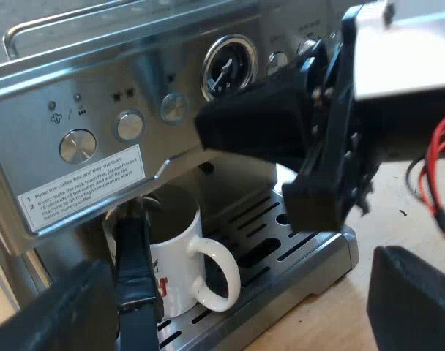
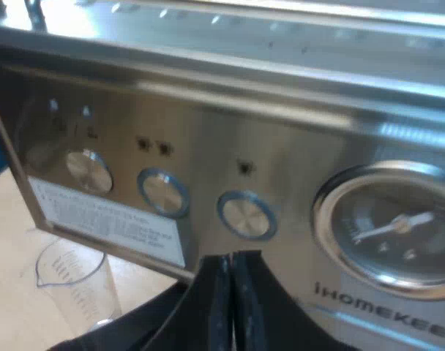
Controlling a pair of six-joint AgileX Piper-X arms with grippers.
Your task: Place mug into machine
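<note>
Left pincer [image 1: 237,274]: nearest thing in the left wrist view. Its two black fingers [image 1: 50,314] are spread wide with nothing between them, straddling the approach to the machine's front.

Just beyond, a dark handle [image 1: 135,278] runs out toward the camera from under the panel. Probably the metal holder locked into the espresso machine [image 1: 98,80]; I cannot make out its red end.

White mug [image 1: 175,256], red print on its side. Stands upright on the slotted drip tray [image 1: 296,238], directly behind that handle and beneath where the holder sits, its ear turned outward. Placed there so the pour would drop into it. Judgement: the mug is in the machine and the task is essentially met. The spread fingers suit backing away. The risk is clipping the mug's ear or the dark handle.

Right pincer [image 1: 208,124]: farther in, above the drip tray and close to the pressure gauge [image 1: 228,66]. In its own view the right pincer [image 2: 231,292] has its fingers pressed together, holding nothing, just short of the panel below a round button [image 2: 246,216]. Seems parked out of the mug's way.

Measuring glass [image 2: 76,281]: on the bench [image 2: 10,219] beside the machine, untouched.
</note>
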